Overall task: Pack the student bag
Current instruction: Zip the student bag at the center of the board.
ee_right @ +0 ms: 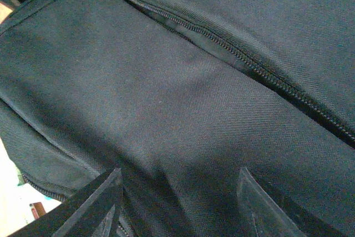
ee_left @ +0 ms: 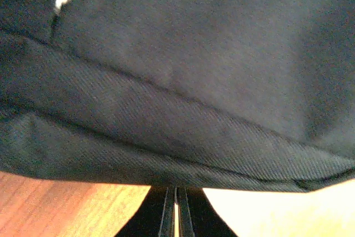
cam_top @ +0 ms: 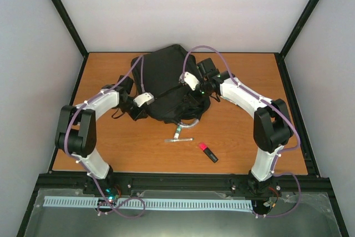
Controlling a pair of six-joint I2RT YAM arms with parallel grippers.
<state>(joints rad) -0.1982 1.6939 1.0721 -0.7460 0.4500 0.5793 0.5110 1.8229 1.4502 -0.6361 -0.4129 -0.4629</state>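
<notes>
Black twill, soft and slack: the bag (cam_top: 166, 79) lies flat on the tabletop (cam_top: 138, 154), toward the far edge and about midway between the left and right edges. Its grey loop (cam_top: 190, 121) points at the near edge.

Handling, as a judgement: cloth with no frame, so it will sag and fold when lifted by one point. Probably light while nothing fills it. The weave is coarse enough to pinch without slipping. The best holds look like the seamed rim, the loop, or the fabric beside the zipper (ee_right: 238, 54). That zipper looks closed along the stretch in view, so it must be opened before anything goes in.

Left gripper (ee_left: 176, 195): jaws together, only a sliver of light between them, tips under the bag's seamed left edge. Whether cloth is caught, cannot tell. Right gripper (ee_right: 177, 178): jaws wide apart, poised over a flat panel below the zipper, gripping nothing.

Off the bag, toward the near edge: a glue stick and a pen forming a T just past the loop, and a red-and-black marker (cam_top: 208, 152) a little to their right.

Surface: orange-brown wood laminate, smooth. The bag should slide on it. Room: plain white walls (cam_top: 183, 9) on three sides, black frame posts (cam_top: 60, 9).
</notes>
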